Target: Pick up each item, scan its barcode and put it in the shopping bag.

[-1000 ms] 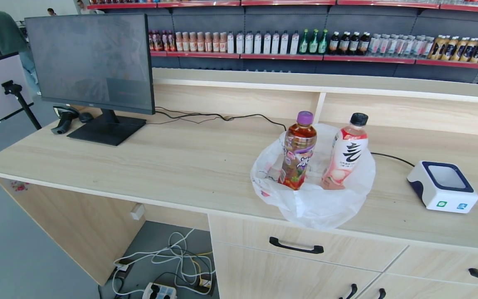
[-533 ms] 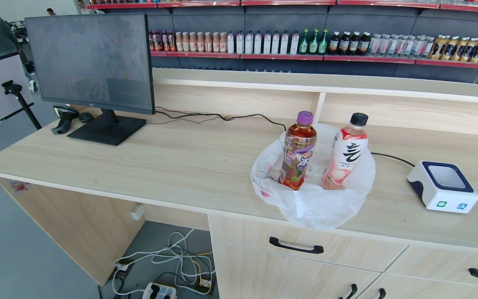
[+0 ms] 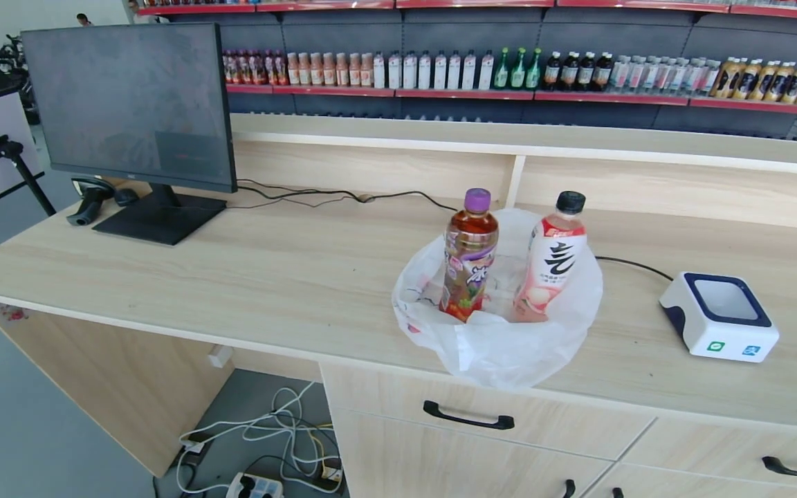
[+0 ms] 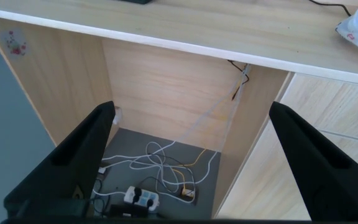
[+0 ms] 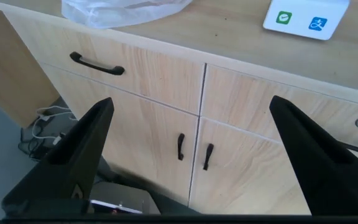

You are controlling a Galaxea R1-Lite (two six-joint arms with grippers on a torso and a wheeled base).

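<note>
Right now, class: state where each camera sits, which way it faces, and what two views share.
Head: on the robot's head, facing down at the counter, bag and scanner.
Left wrist: on left arm, facing cables under the counter; left tool open.
Right wrist: on right arm, facing a drawer; right tool open.
Shared: head and right wrist show the scanner.

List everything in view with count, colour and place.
shopping bag: one, white, on the counter near the front
purple-capped bottle: one, amber, upright in the bag
black-capped bottle: one, white and pink, upright in the bag
barcode scanner: one, white and dark blue, counter, right of the bag
monitor: one, black, counter's back left
shelf bottles: many, mixed colours, behind the counter
left gripper: one, black, open, low before the counter
right gripper: one, black, open, before the cupboard doors
</note>
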